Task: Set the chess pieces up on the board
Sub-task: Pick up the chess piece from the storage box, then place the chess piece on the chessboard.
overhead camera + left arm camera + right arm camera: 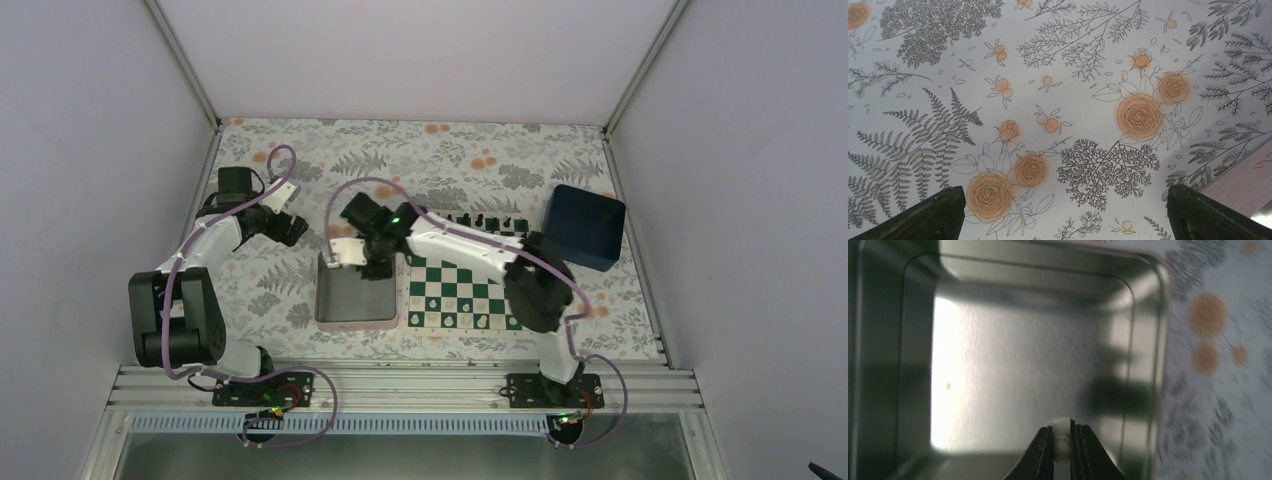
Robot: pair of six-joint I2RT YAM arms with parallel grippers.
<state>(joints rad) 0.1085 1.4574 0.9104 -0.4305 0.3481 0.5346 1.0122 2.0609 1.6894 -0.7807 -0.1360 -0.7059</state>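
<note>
1 board (450, 290), 1 tray (355, 323), 1 box (585, 225).

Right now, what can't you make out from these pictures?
1. Right wrist view: the right pincer covers most of the small cream-white chess piece; its type is unclear.
2. Top view: the right arm hides part of the flat green-and-white checked chessboard; chessmen on it are too small to identify.

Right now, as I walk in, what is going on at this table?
The right gripper is shut on a small cream-white chess piece and holds it over the silver tray. The board lies just right of the tray, with black pieces along its far edge and two rows of white pieces along the near edge. The left gripper hangs open over the flowered cloth, holding nothing.
</note>
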